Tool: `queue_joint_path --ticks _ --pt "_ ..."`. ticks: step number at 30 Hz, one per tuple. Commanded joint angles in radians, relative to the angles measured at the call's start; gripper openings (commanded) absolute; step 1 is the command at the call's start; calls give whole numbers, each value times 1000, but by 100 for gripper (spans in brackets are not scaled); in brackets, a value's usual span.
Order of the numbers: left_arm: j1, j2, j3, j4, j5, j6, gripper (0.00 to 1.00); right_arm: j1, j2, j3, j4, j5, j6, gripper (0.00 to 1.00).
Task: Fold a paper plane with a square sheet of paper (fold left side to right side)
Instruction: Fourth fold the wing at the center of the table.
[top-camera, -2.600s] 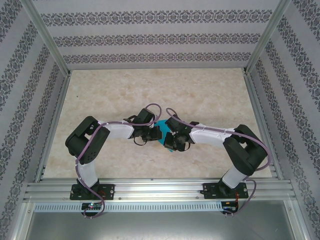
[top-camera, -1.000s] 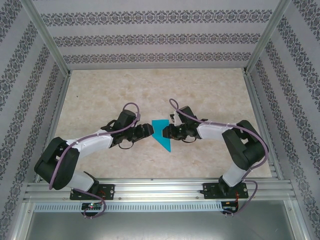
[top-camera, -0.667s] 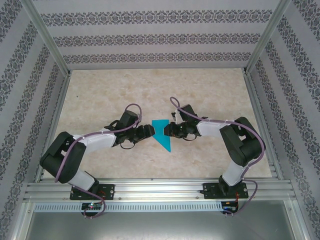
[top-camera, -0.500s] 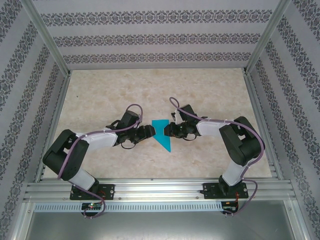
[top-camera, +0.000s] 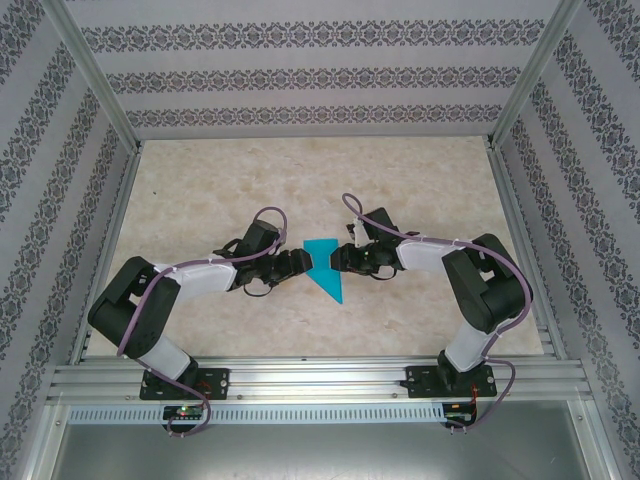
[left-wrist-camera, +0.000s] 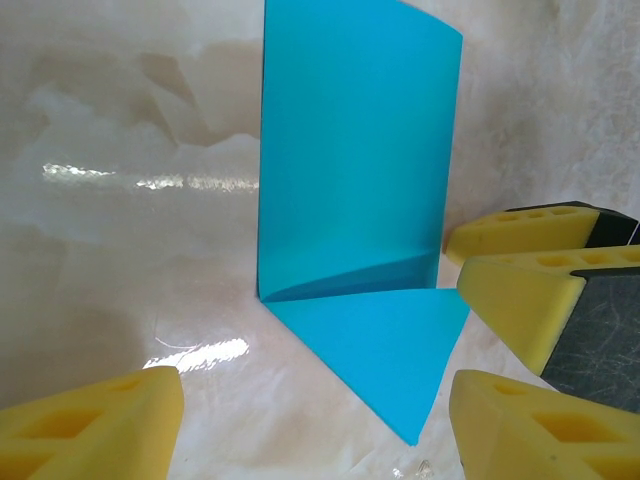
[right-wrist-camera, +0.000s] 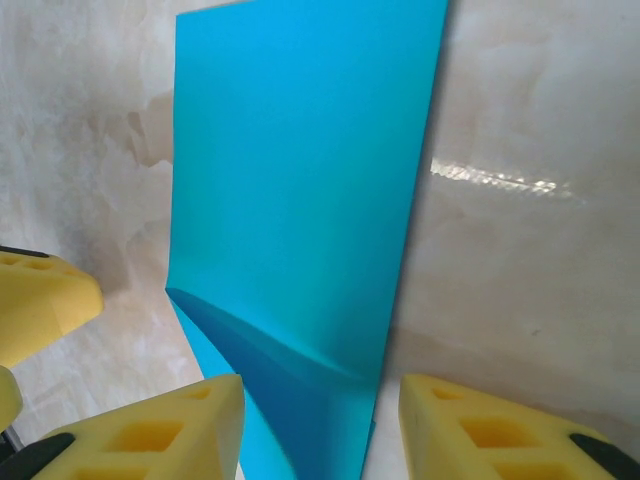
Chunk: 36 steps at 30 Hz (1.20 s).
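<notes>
While the paper plane (top-camera: 325, 267) lies with one flap standing up off its crease, the left gripper (top-camera: 298, 262) sits just left of it and the right gripper (top-camera: 338, 259) just right of it. Both have their jaws apart, nothing pinched. Danger here: that flap may spring back, or a nudge may skid the thin paper over the glossy marbled tabletop (top-camera: 420, 180) beneath it. Patterned wallpaper (top-camera: 300, 75) rises beyond the plane.

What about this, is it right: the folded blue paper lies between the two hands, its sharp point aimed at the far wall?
No. The top external view shows the folded blue paper lying between the left hand and right hand, but its sharp point aims toward the near rail.
</notes>
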Motion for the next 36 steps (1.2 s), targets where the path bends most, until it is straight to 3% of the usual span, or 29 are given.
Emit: queue_joint_path --ticks 1,19,30,36 --pt "2 16 31 43 12 -10 71 -2 -12 -7 8 -6 -17 45" --pt "-4 34 45 38 14 -5 70 4 -28 -18 18 -55 -16 31" --pt "-8 52 64 31 19 -2 70 2 -19 -8 -7 -49 -26 10" --pt "-18 76 87 29 26 -2 70 -9 -23 -7 -29 -21 -31 6"
